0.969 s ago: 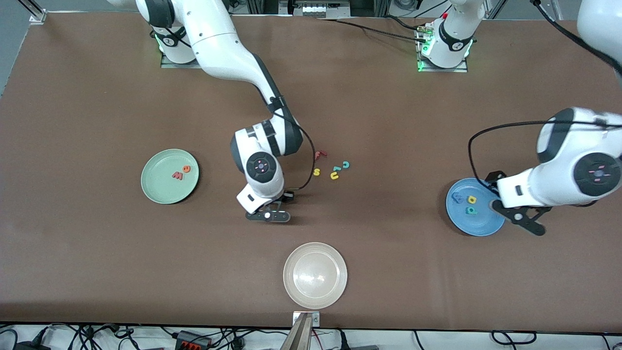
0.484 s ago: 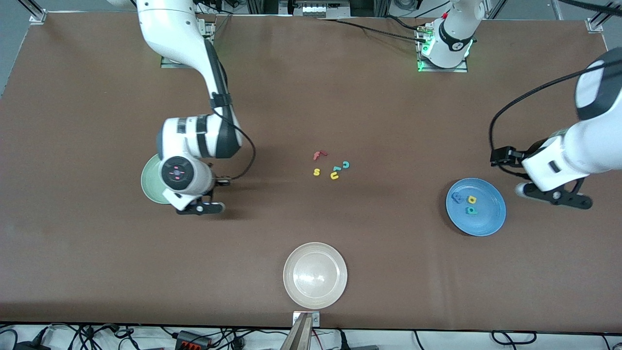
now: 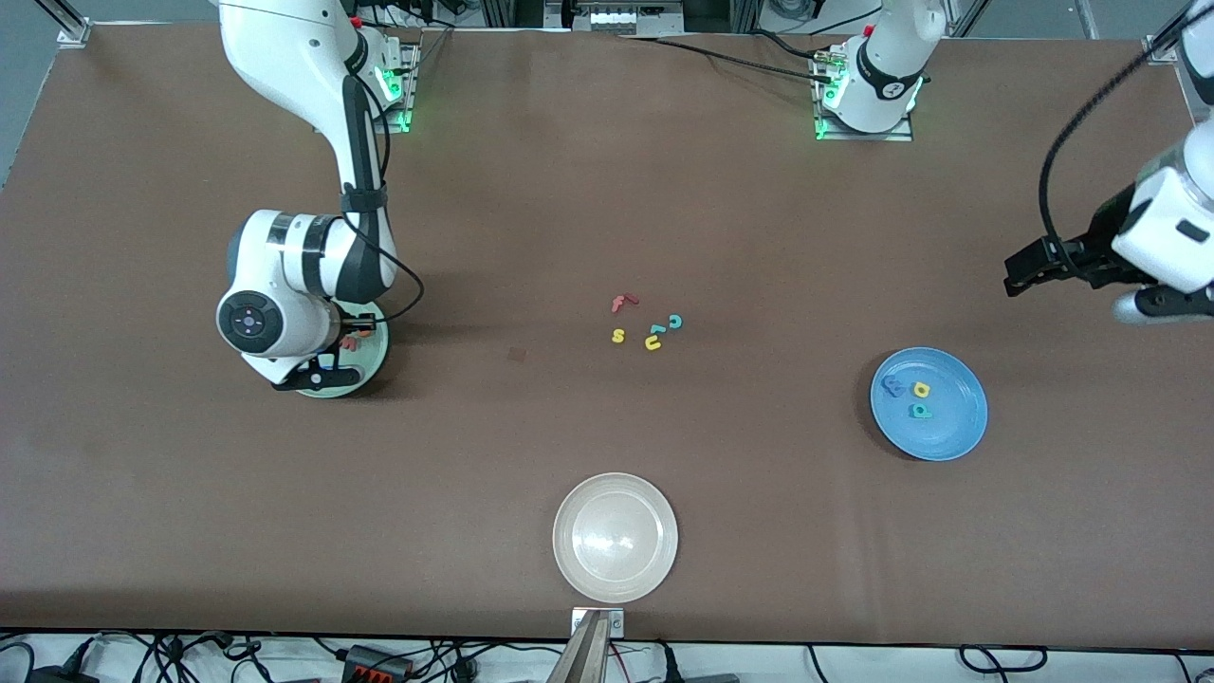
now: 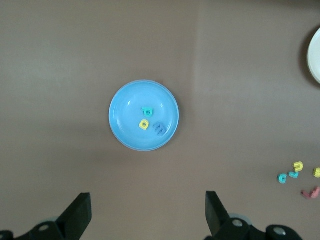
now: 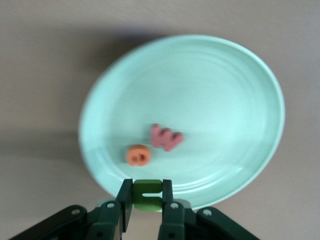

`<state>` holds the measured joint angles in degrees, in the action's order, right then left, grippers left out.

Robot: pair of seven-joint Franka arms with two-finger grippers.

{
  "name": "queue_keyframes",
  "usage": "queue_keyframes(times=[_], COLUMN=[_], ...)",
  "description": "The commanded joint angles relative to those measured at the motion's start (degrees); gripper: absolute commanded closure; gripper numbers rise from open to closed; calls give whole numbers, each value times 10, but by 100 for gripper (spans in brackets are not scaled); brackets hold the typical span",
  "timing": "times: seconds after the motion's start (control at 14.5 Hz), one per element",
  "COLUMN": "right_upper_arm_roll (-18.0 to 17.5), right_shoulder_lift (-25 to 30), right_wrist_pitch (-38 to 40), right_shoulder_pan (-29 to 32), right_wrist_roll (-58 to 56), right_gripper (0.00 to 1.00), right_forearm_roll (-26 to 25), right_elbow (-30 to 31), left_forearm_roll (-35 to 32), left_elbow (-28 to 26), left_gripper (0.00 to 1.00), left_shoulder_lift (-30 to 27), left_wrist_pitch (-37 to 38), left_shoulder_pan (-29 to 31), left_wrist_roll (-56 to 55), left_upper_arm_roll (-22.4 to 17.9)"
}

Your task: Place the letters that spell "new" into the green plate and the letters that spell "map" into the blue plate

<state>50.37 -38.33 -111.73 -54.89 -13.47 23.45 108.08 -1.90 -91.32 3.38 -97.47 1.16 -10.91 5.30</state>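
Right pincer (image 5: 147,200) clamped on green n (image 5: 147,194), over rim of green plate (image 5: 225,100); orange e (image 5: 138,155) and red w (image 5: 166,137) lie in plate, just past n. Left pincer (image 4: 147,220) spread apart, high over bare brown surface (image 3: 759,237), blue plate (image 4: 125,125) below with m, a, p (image 4: 150,120) inside. Leftover letters (image 3: 647,327) mid-surface; beige plate (image 3: 616,537) nearer front camera.

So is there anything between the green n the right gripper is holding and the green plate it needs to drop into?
Nothing visible. The right gripper is shut on the green n right over the rim of the green plate. Only the orange e and red w lie in the plate, with bare plate around them.
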Motion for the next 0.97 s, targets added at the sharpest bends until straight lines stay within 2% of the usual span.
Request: queue_keyframes(times=[0.0,0.14,0.35,0.48,0.62,0.69,0.76,0.83,0.9], right_upper_arm_roll=[16,15,13,11,11,11,11,11,11], right_shoulder_lift=[18,14,3,-10,-18,-21,-24,-25,-24], right_wrist_pitch=[-9,-15,-44,-59,-64,-65,-65,-65,-65], right_shoulder_pan=[14,37,39,42,41,42,41,43,43], right_wrist_roll=[-58,-81,-81,-81,-81,-81,-81,-81,-81], right_gripper=[93,93,93,93,90,73,25,0,0], right_forearm_roll=[-7,-6,-2,5,26,34,42,47,47], right_elbow=[24,24,35,35,35,35,34,34,33], left_forearm_roll=[10,10,10,10,10,10,10,10,10], left_elbow=[-104,-106,-104,-95,-91,-89,-87,-86,-83], left_gripper=[0,0,0,0,0,0,0,0,0], left_shoulder_lift=[-62,-61,-57,-50,-47,-47,-47,-47,-47], left_wrist_pitch=[-55,-54,-50,-13,-9,-6,-6,-6,-6], left_shoulder_pan=[-17,-20,-14,-11,-10,-9,-6,-7,-8], left_wrist_roll=[-9,-1,60,70,70,71,71,72,72], left_upper_arm_roll=[-17,-17,-17,-17,-16,-16,-17,-16,-13])
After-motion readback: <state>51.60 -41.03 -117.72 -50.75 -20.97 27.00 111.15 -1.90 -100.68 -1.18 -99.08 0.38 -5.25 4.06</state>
